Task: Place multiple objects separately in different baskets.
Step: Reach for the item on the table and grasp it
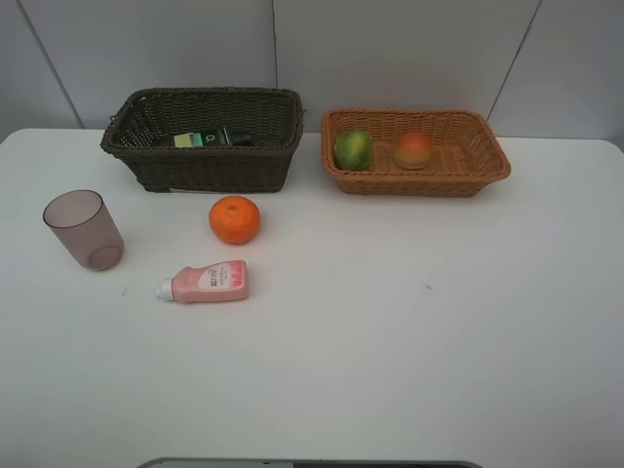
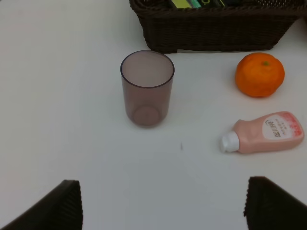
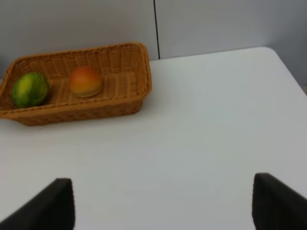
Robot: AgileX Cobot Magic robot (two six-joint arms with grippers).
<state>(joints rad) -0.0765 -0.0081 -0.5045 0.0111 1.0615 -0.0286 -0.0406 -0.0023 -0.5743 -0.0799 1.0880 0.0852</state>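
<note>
Mid-sorting: round orange fruit, just beside dark brown wicker basket, likely needs grasping next; left gripper and right gripper spread, empty.

Robot lab bench, staged tabletop. Plain white table. Behind table, grey panelled wall with dark seams. At table's far edge, side by side: dark basket, tan basket. On table's left half, spaced apart like props: cup, orange, bottle. Over table, black left gripper and right gripper, jaws apart.
</note>
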